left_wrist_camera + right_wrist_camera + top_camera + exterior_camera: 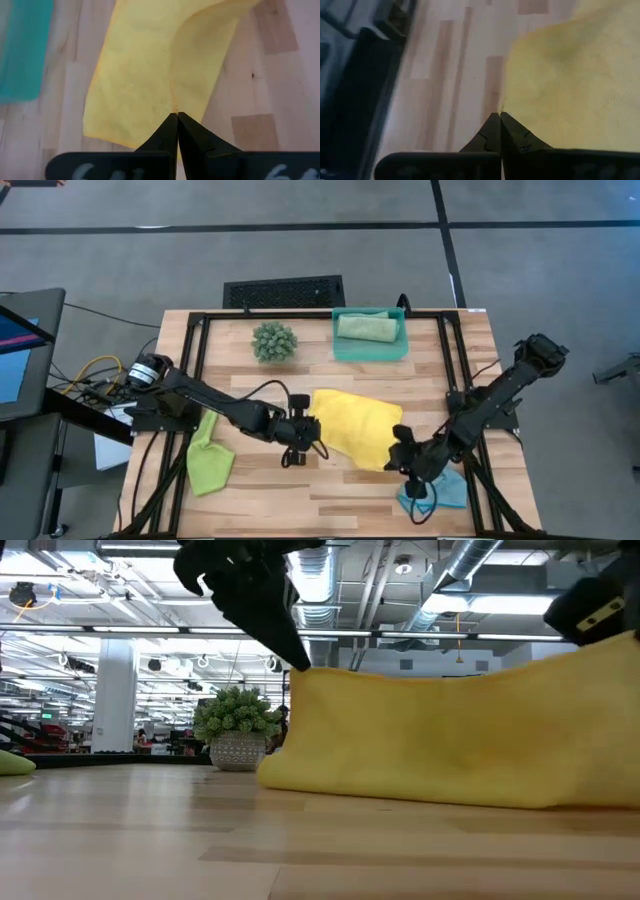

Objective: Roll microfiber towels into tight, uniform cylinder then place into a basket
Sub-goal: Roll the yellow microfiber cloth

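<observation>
- The soft yellow microfiber towel (358,427) lies spread and slightly rumpled near the middle of the light wooden desk (300,500), between the two dark arms.
- The left tool (312,423) sits at the towel's 9 o'clock edge; the left wrist view shows its two fingers pressed together, tips pinching the yellow cloth (150,75) at its near edge.
- The right tool (398,442) sits at the towel's 4 o'clock corner; the right wrist view shows its fingers together, tips on the border of the yellow cloth (570,85).
- In the low view the yellow towel (460,740) stands lifted off the desk along its upper edge, hanging between the left tool (298,662) and the right arm at the frame's far right, with its lower fold resting on the wood.
- The small rectangular translucent teal plastic basket (370,352) stands at 12 o'clock from the yellow towel, near the far edge of the desk, and holds a rolled sage green towel (366,327).
- A lime green towel (209,460) lies crumpled at 9 o'clock from the yellow one, beneath the left arm.
- A light blue towel (440,490) lies at 5 o'clock from the yellow one, partly under the right arm.
- A round spiky green plant ball (274,341) stands just beside the basket, at its 9 o'clock.
- A black slotted grille (284,291) lies beyond the desk's far edge, at 12 o'clock from the plant.
</observation>
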### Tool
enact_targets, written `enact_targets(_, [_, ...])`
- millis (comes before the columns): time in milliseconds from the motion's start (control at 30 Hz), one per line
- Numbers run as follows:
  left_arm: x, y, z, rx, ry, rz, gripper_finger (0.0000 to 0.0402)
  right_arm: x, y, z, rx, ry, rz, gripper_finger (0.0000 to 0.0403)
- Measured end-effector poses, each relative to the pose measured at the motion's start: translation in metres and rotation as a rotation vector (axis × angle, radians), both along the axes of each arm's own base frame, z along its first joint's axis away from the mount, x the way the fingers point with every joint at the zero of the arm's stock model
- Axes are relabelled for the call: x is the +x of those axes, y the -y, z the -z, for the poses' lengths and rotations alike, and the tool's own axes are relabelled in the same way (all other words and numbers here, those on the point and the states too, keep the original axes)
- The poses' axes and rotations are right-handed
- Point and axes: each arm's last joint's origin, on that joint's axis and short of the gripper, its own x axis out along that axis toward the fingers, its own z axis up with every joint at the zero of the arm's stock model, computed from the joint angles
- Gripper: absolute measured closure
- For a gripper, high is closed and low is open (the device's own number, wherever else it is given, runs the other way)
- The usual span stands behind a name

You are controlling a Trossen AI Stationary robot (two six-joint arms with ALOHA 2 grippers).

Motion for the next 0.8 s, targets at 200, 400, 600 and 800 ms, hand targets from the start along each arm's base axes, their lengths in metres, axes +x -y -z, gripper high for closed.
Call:
enact_targets(200, [-0.001, -0.021, 0.013, 0.026, -0.019, -0.103, 0.0401, -0.007, 0.023, 0.011, -0.105, -0.15, 0.246, 0.0394])
enact_targets(400, [0.001, -0.048, 0.025, 0.021, -0.001, -0.184, 0.0401, -0.012, 0.046, 0.025, -0.149, -0.249, 0.413, 0.0394])
enact_targets(600, [0.0, -0.066, 0.039, 0.02, 0.042, -0.219, 0.0401, -0.012, 0.061, 0.035, -0.187, -0.263, 0.501, 0.0393])
enact_targets(800, [0.003, -0.074, 0.043, 0.03, 0.091, -0.215, 0.0401, -0.014, 0.069, 0.037, -0.242, -0.28, 0.543, 0.0393])
